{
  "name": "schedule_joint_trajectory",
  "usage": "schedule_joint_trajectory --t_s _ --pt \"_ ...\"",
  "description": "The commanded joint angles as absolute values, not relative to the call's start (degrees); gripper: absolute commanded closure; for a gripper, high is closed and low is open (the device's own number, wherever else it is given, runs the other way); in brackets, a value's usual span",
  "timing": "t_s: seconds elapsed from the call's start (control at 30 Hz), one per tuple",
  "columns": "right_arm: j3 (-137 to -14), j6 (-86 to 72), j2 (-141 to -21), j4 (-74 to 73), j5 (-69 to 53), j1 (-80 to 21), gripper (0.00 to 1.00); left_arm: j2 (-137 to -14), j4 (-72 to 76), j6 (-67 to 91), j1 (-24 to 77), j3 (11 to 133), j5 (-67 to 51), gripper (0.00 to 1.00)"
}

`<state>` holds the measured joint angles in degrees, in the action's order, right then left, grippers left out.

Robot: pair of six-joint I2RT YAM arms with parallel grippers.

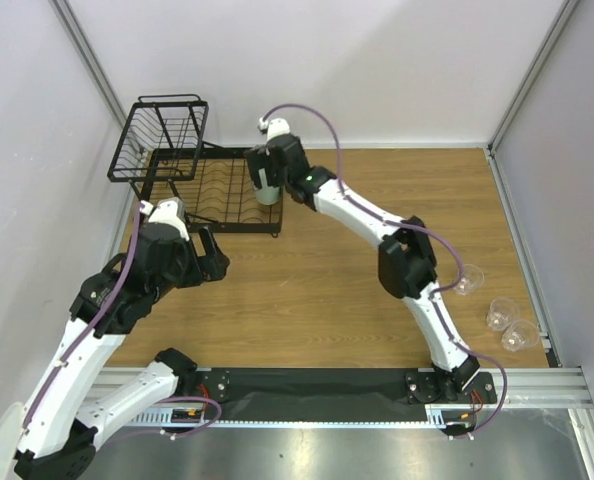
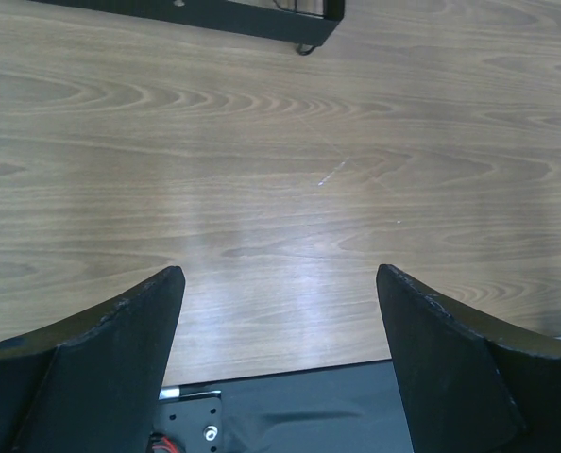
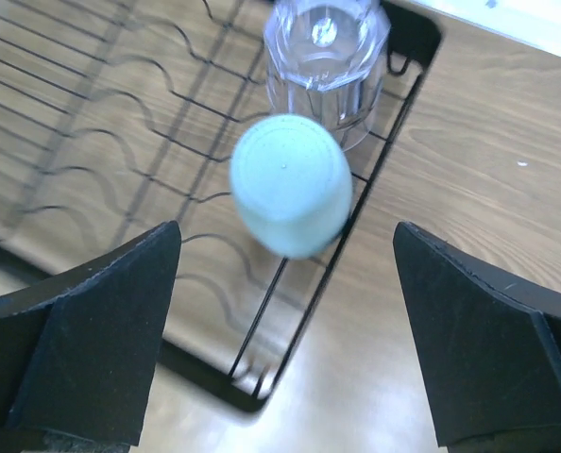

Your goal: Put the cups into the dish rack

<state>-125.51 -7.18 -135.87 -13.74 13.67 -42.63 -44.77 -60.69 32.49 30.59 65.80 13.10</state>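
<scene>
Right fingers wide, clear of tumbler; left fingers wide, empty.

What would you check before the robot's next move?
1. Right fingers open, clear of the mint cup: ok.
2. Mint cup upside down in the rack, beside a clear cup: ok.
3. Mint cup sitting steady: cannot tell.
4. Left fingers open and empty: ok.
5. All cups loaded: not ok, three clear cups stand on the table.
</scene>
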Motion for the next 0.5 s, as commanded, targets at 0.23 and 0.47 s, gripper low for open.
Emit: schedule_joint_trajectory --t_s 0.23,0.47 --pt "-122.57 -20.12 -110.17 -51.37 2.47 -35.08 0.09 -46.93 -49.93 38.05 30.32 62.59 5.11 0.12" --pt "-89.01 -22.41 -86.69 -55.81 -0.44 -19.97 0.12 -51.15 -41.14 42.09 30.50 57.66 -2.01 0.13"
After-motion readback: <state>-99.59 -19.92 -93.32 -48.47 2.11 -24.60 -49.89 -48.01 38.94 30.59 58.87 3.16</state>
